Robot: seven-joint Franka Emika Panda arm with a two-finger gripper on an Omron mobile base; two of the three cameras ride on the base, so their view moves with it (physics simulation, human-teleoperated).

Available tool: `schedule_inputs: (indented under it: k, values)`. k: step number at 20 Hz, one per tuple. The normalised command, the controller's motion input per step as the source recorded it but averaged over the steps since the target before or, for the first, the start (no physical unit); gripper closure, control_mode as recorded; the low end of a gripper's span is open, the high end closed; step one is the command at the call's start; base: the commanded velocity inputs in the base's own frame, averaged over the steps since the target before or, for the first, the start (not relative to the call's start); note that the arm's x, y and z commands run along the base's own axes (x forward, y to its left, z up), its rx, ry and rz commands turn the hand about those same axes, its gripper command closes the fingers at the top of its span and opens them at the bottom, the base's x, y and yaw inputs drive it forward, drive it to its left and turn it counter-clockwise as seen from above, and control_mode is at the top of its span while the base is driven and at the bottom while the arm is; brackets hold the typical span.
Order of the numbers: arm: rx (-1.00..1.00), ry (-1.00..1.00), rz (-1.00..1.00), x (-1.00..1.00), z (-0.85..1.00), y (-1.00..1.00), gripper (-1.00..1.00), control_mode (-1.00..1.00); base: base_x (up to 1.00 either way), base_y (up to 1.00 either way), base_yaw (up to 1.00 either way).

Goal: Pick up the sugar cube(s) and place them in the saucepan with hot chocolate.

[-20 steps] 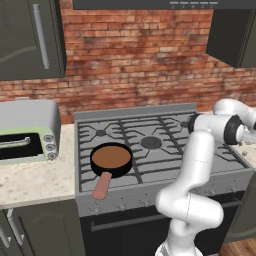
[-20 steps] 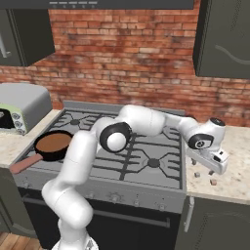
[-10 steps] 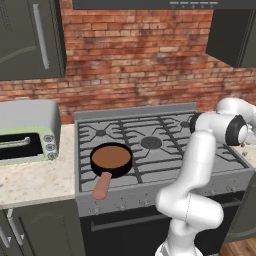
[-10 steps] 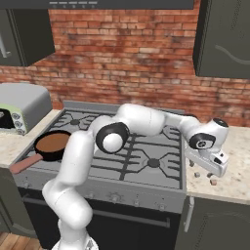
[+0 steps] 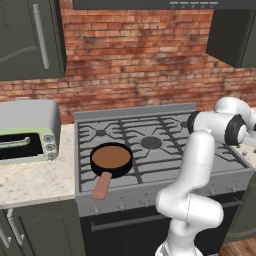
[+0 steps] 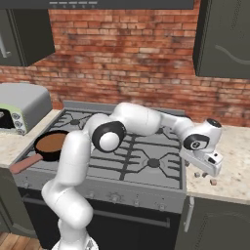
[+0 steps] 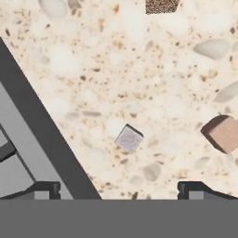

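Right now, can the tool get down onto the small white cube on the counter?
Probably yes. The tool hangs open just above the white cube, which lies clear of the pink cube and the stove edge.

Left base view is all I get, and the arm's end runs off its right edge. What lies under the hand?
Observer: The hand hangs open above the speckled counter, right of the stove.
Operator: Any cubes there?
Observer: Three in the hand view: a grey cube between the fingertips, a pinkish cube beside it, and a brown speckled cube farther off.
Operator: Is the grey cube touched?
Observer: No, it lies free on the counter.
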Motion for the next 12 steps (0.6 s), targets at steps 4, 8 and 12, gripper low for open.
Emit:
schedule_inputs:
  k: [4, 8, 12]
  values:
    - [0.0, 0.0, 0.0, 0.08, -0.01, -0.17, -1.0, -1.0, 0.0, 0.0, 0.0]
    - [0.0, 0.0, 0.04, 0.08, 0.0, -0.18, -1.0, -1.0, 0.0, 0.0, 0.0]
    - [0.0, 0.0, 0.03, 0.16, 0.0, -0.11, -1.0, -1.0, 0.0, 0.0, 0.0]
